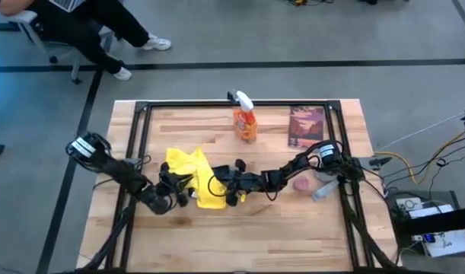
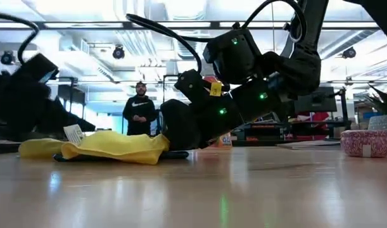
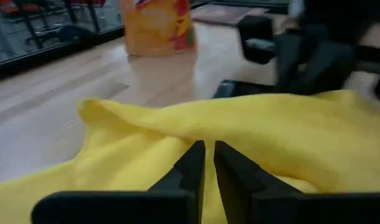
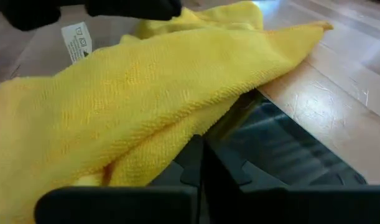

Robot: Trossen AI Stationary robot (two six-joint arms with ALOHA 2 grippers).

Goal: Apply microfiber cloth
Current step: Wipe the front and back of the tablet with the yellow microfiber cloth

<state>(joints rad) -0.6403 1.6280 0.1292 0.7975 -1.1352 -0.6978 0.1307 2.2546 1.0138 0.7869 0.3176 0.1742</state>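
The bright yellow microfiber cloth (image 1: pixel 192 171) lies crumpled over a black tablet (image 4: pixel 289 146) in the middle of the table, its white tag (image 4: pixel 73 37) on top. My left gripper (image 1: pixel 179 192) reaches in from the table's left and is shut on the cloth (image 3: pixel 252 130). From the right, my right gripper (image 1: pixel 219 187) slants down, shut, with its tips (image 4: pixel 199 155) at the cloth's right edge (image 4: pixel 177 134), over the tablet's bare glass. In the low view the cloth (image 2: pixel 111 145) covers the tablet (image 2: pixel 174 155). My left gripper pinches a raised fold of the cloth (image 3: pixel 208 134) between its two fingers (image 3: pixel 190 165), coming in low from the table's left. The cloth lies slack on the tablet and the table around the hold. My right gripper's shut tips are at the cloth's edge on the tablet; I cannot tell whether they touch.
An orange spray bottle (image 1: pixel 246 122) with a white trigger stands behind the cloth. A dark book (image 1: pixel 306 125) lies at the far right, and a pink tin (image 1: pixel 302 183) and a grey object (image 1: pixel 323 190) sit in front of the right arm. A person (image 2: pixel 140 107) stands beyond the table.
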